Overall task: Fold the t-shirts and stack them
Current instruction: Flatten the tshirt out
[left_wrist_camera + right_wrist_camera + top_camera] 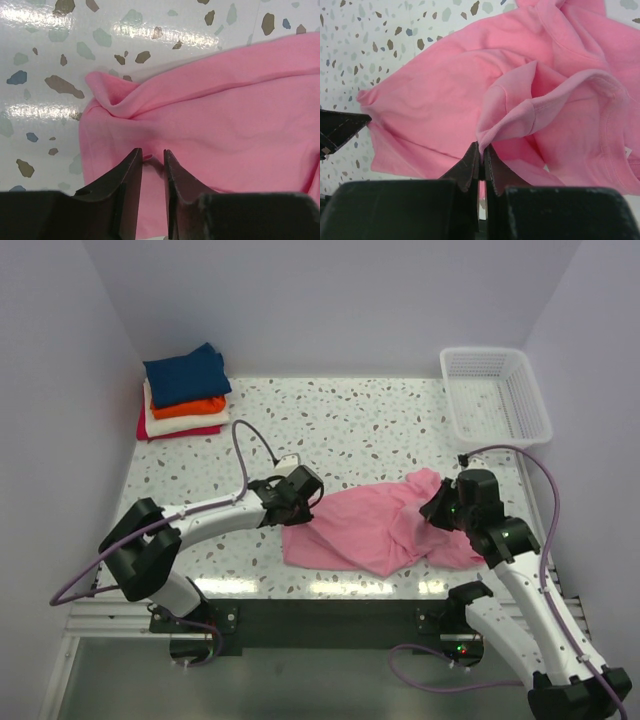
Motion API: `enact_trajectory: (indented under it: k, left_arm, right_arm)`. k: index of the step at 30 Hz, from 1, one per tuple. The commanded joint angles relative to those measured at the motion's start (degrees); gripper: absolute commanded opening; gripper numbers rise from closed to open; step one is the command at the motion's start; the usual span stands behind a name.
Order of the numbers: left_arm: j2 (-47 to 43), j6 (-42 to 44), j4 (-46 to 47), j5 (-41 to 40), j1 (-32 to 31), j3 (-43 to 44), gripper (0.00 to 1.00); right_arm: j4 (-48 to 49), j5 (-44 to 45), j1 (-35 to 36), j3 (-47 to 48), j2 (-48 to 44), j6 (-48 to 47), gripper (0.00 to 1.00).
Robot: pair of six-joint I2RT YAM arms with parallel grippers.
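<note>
Pincers in the top view sat at opposite ends of the pink shirt [365, 530]: the left pincer [300, 510] at its left edge, the right pincer [434, 508] at its bunched right end. The shirt lay crumpled on the bench [350, 420], lower centre of the frame. A stack [185, 390] of folded shirts, navy on top, then orange, cream and red, stood in the upper left. A white basket [541, 405] stood in the upper right.

In the left wrist view, the left pincer [152, 157] stood a narrow gap apart over the shirt [225, 115] near its folded corner. Whether cloth was caught between the tips could not be told.

In the right wrist view, the right pincer [481, 150] was clamped on a raised fold of the shirt [435, 95], with the collar to the right.
</note>
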Motion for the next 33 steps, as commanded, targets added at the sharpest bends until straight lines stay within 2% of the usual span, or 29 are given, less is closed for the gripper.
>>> enact_trajectory:
  k: [1,5,9,16,22,24,27,28,30,31,32,33]
  left_arm:
    - [-0.2,0.1,-0.7,-2.4,-0.7,1.4,0.25]
    - [-1.6,0.1,-1.3,-3.0,-0.7,0.4,0.15]
    - [-3.7,-0.1,-1.8,-3.7,-0.7,-0.9,0.0]
    - [-12.0,-2.4,-5.4,-5.9,-0.7,-4.0,0.0]
    - [-28.9,-5.5,-10.4,-8.5,-0.7,-7.3,0.0]
    - [-32.1,-5.6,-11.6,-10.0,-0.6,-7.3,0.0]
    - [-34.1,-2.4,-11.2,-15.2,2.5,-4.1,0.0]
    - [-32.6,2.5,-9.6,-12.3,9.2,-2.9,0.0]
    - [-29.7,10.0,-1.7,-7.4,16.6,0.7,0.0]
    - [-25.0,11.7,1.0,-4.0,22.2,2.1,0.0]
    - [-21.9,13.3,3.4,-2.4,24.7,6.1,0.0]
    - [-18.7,16.0,7.4,-1.1,26.8,8.7,0.0]
  right_arm:
    - [1.5,-0.4,0.0,-0.2,-0.2,-0.8,0.0]
    - [1.1,-0.4,0.0,-0.3,-0.8,-0.8,0.0]
    - [0.2,-0.4,0.0,-0.3,-1.6,-0.8,0.0]
    - [-5.3,0.9,0.1,2.8,-5.1,-0.9,0.0]
    - [-9.5,2.7,0.0,8.3,-7.2,-0.5,0.0]
    - [-9.0,2.9,0.0,11.0,-6.0,-0.4,0.0]
    - [-2.2,0.7,0.1,14.0,1.1,-2.3,0.0]
    - [2.1,0.5,0.0,15.2,4.8,-2.9,0.0]
    - [5.9,0.0,0.1,21.3,17.5,-5.7,0.0]
    - [8.7,-0.2,-0.1,24.2,22.1,-6.8,0.0]
    - [10.1,0.0,-0.2,31.4,31.7,-7.8,0.0]
    - [10.7,0.0,-0.6,35.7,36.3,-9.2,0.0]
